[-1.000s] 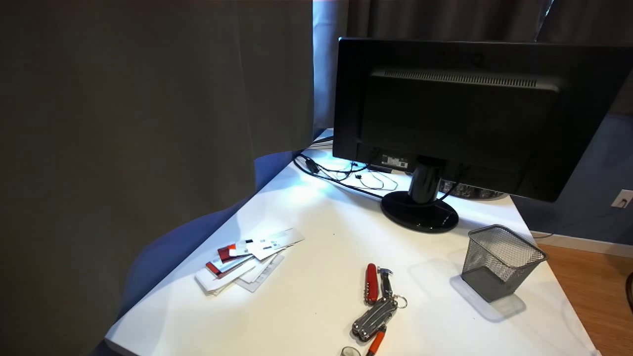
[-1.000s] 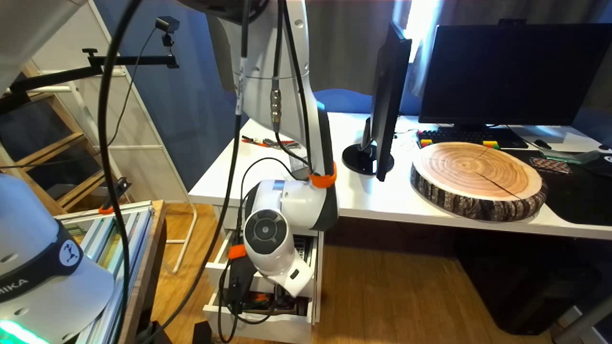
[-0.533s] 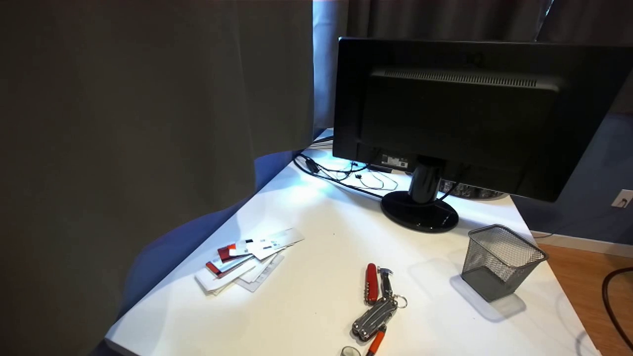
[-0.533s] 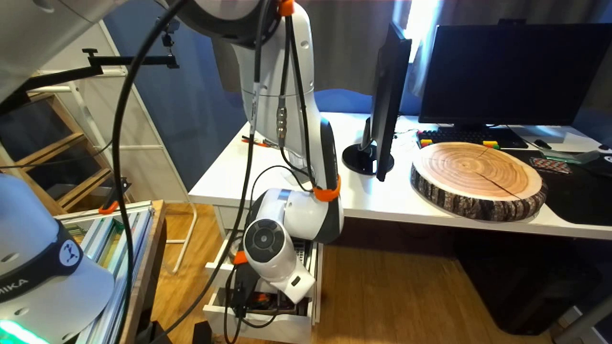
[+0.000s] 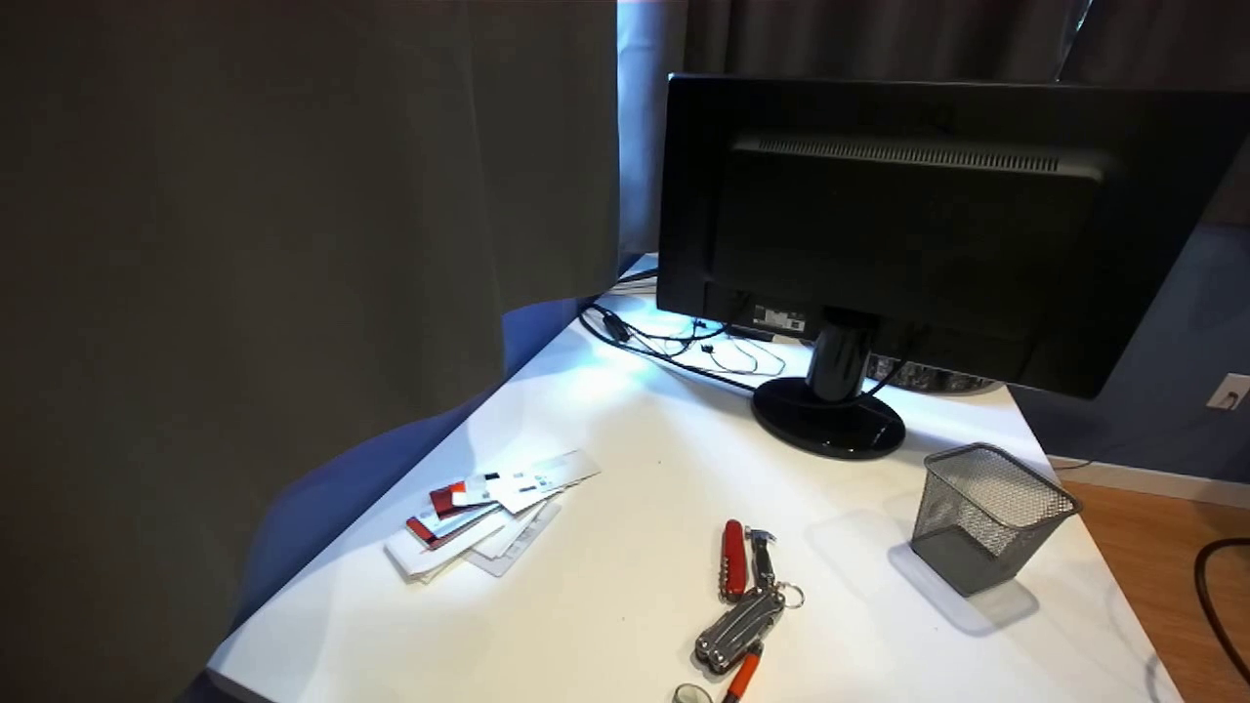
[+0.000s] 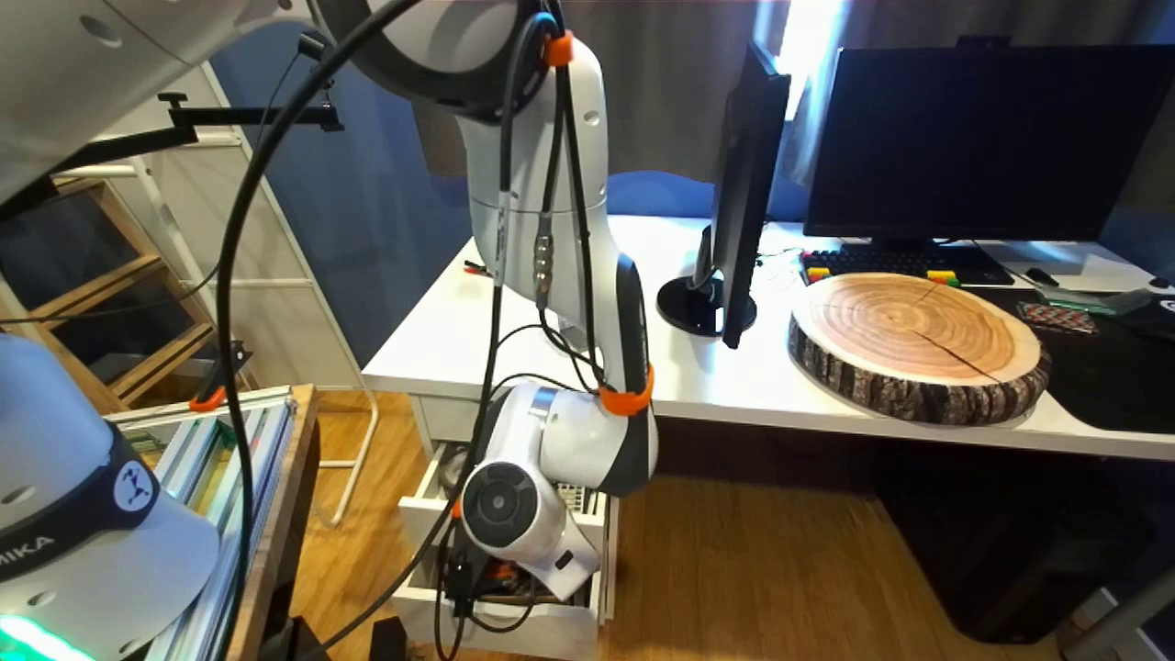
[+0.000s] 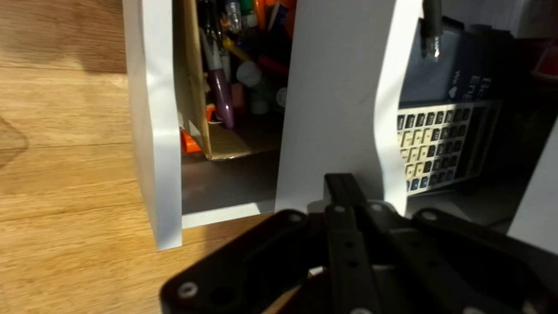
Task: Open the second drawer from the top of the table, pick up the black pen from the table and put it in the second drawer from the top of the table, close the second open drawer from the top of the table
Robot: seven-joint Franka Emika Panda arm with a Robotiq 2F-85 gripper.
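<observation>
Both the second drawer [image 7: 335, 87] and the third drawer [image 7: 162, 109] stand open under your white table [image 5: 586, 625], with the top drawer [image 6: 448, 419] pushed in above them. Your gripper [image 7: 342, 178] has its jaws together, the two fingertips side by side. In the wrist view they show in front of the outer face of the second drawer's front, near its lower end in that view; you cannot tell whether they touch it. Look to the top edge of the same view for a black pen [image 7: 432, 22]: it shows within the second drawer, just behind the front, partly cut off by the frame (whether it is the task's own pen, you cannot tell). Near it sit a dark, lettered object [image 7: 427, 83] and a calculator [image 7: 429, 148]. The third drawer holds a cardboard box [image 7: 195, 104] with a jumble of pens and markers [image 7: 248, 72], a purple marker [image 7: 221, 93] among them. On the table, in an exterior view, you have a grey mesh cup [image 5: 986, 532] near one edge, a red pocketknife [image 5: 734, 559] just beside a multitool [image 5: 740, 630], and a loose spread of papers [image 5: 488, 513] near the opposite edge. A black monitor [image 5: 889, 234] stands on it in both exterior views.
</observation>
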